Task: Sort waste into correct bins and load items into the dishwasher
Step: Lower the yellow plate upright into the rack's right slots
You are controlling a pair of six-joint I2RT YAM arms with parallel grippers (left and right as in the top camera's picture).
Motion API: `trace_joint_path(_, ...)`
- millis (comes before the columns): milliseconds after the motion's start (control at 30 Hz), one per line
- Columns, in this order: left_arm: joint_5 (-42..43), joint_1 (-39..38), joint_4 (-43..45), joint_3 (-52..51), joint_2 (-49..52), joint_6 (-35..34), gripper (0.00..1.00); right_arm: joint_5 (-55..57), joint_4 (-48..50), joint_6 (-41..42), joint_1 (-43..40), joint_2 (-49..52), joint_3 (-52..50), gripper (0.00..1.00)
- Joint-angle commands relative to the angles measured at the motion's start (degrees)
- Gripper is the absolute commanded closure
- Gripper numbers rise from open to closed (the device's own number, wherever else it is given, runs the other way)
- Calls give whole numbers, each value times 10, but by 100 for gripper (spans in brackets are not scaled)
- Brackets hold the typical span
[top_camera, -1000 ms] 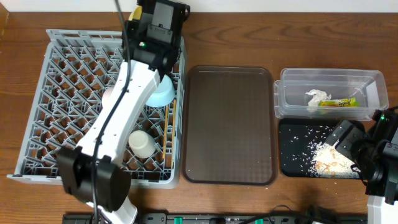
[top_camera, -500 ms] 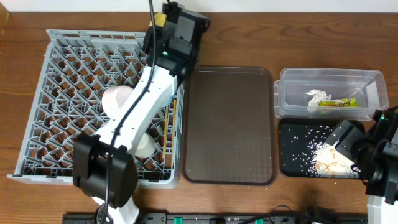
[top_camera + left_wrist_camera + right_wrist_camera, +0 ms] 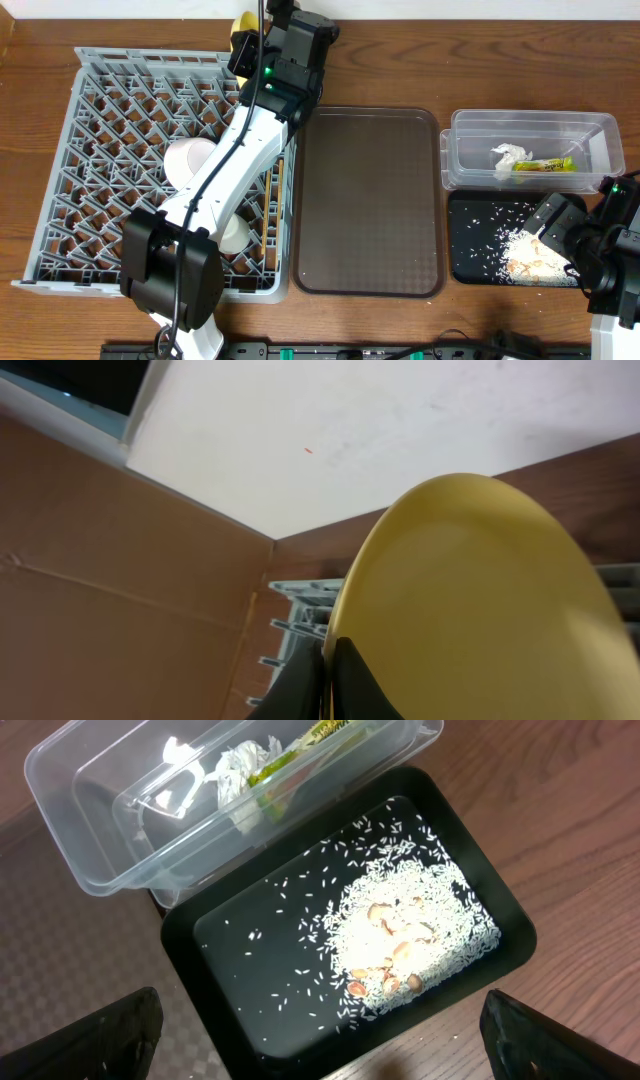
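Observation:
My left gripper [image 3: 328,685] is shut on the rim of the yellow plate [image 3: 480,610] and holds it on edge at the far right corner of the grey dish rack [image 3: 100,150]; a sliver of the plate [image 3: 241,24] shows overhead. The pink bowl [image 3: 186,160] and the white cup [image 3: 233,232] sit in the rack. The blue bowl is hidden under the arm. My right gripper [image 3: 320,1050] is open above the black tray [image 3: 260,970] holding rice scraps [image 3: 410,935]. The clear tub [image 3: 600,135] holds the napkin [image 3: 508,156] and the wrapper [image 3: 545,165].
The empty brown serving tray [image 3: 368,200] lies between the rack and the bins. A thin wooden stick [image 3: 280,190] runs along the rack's right edge. The wall is just behind the table.
My left arm has swung right and back to the rack's far right corner with the yellow plate, uncovering the pink bowl. The right arm has not moved.

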Motion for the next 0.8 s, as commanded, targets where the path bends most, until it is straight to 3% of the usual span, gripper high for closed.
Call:
trace_joint_path(0,-23,1,0,2,0,26,92,3,-1,4,-2,-3,7,1)
trace_joint_path(767,64,1,-40,-43,0,-60,93,3,-1,4,-2,-3,7,1)
